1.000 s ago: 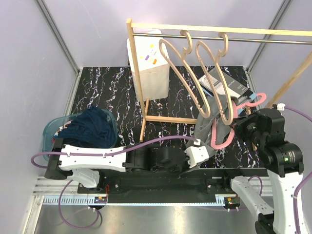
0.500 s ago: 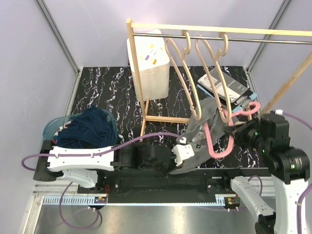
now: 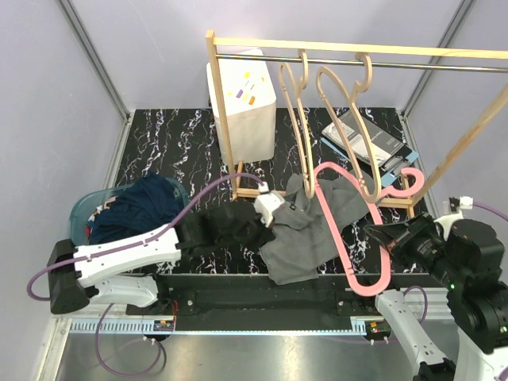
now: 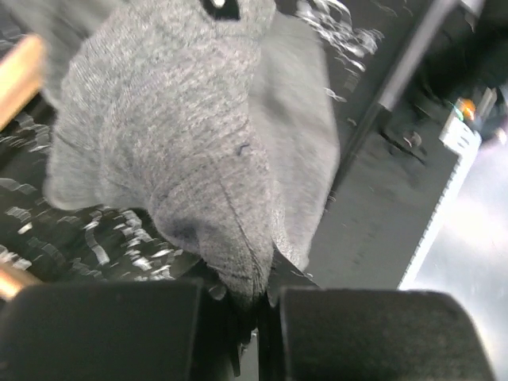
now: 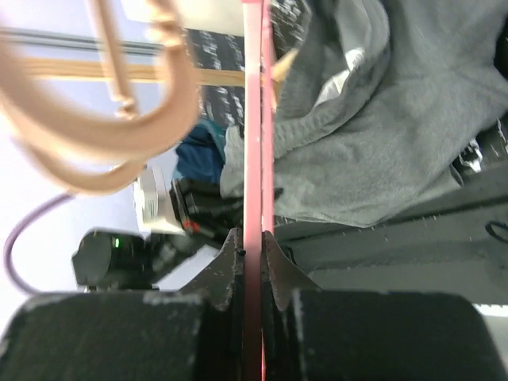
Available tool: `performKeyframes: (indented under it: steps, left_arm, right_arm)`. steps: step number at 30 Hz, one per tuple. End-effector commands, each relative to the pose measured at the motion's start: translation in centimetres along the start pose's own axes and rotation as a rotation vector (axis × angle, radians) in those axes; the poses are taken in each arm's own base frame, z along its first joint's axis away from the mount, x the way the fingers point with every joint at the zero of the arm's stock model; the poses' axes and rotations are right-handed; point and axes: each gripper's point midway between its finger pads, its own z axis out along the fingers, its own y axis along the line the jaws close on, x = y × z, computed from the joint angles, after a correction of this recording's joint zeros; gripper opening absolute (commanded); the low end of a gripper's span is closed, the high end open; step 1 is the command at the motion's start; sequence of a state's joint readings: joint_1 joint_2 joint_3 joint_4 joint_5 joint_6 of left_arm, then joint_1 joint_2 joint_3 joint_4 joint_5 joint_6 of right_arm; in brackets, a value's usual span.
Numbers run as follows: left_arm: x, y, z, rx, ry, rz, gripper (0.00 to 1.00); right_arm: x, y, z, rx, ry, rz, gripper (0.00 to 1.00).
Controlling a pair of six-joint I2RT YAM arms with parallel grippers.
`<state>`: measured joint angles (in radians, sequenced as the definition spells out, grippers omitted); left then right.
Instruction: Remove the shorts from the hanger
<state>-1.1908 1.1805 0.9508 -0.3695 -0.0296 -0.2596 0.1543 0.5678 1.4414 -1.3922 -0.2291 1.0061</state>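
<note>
Enclosure: pale lilac walls (image 3: 159,55) stand around a black marbled table (image 3: 175,151), which fills the middle of the top view.
Wooden rack (image 3: 225,119): the post stands at upper centre and the rail runs off to the upper right. Two bare wooden hangers (image 3: 370,71) hang from the rail.
White bin (image 3: 242,99): upper centre, just behind the rack post.
Blue basket (image 3: 78,218): left edge at mid height. The navy shorts (image 3: 139,208) are heaped inside it, on no hanger.
Grey shorts (image 3: 305,234): centre of the top view, spread on the table in front of the rack foot. The upper left corner is drawn up toward the left arm.
Pink hanger (image 3: 337,236): right of centre and off the rail. Its long arm crosses the right edge of the grey shorts. Whether any cloth is looped over it cannot be told.
Left gripper (image 4: 255,294): the fingers are almost closed, with a fold of grey cloth pinched between them at the bottom centre of the left wrist view.
Right gripper (image 5: 252,254): the fingers are clamped tight on the pink hanger's bar, which runs straight up the middle of the right wrist view.
Step in hand: judged to be separation of the last garment, with one arm anchoring the hanger and the other drawing the cloth off to the left.
Next move: probably carry the cloth further left until it is clear of the pink arm, then on to the basket. Keep the pinch firm, because the fold held is small.
</note>
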Motion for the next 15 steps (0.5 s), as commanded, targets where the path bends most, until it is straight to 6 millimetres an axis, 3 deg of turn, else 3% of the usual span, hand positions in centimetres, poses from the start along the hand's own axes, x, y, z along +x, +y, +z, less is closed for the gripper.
performKeyframes:
  steps: [1, 6, 7, 11, 13, 15]
  left_arm:
    - [-5.2, 1.5, -3.9, -0.03, -0.219, -0.105, 0.0]
    - [-6.6, 4.3, -8.0, -0.165, -0.282, -0.177, 0.0]
    - [-7.5, 4.4, -9.4, -0.175, -0.314, -0.201, 0.0]
    - [-7.9, 5.9, -13.1, -0.268, -0.328, -0.258, 0.0]
    - [-7.7, 6.7, -14.8, -0.322, -0.331, -0.274, 0.0]
    - [-8.9, 7.6, -17.2, -0.378, -0.383, -0.288, 0.0]
  right_arm:
    - [2.1, -3.8, -2.9, 0.126, 0.033, -0.023, 0.0]
    - [0.9, -5.0, -2.8, 0.169, -0.064, 0.028, 0.0]
    - [0.8, -5.3, -2.6, 0.186, -0.067, 0.036, 0.0]
    - [0.4, -6.4, -0.4, 0.259, -0.052, 0.062, 0.0]
    - [-0.3, -5.6, 0.5, 0.223, -0.07, 0.04, 0.0]
    - [-0.9, -5.1, 1.6, 0.188, -0.083, 0.003, 0.0]
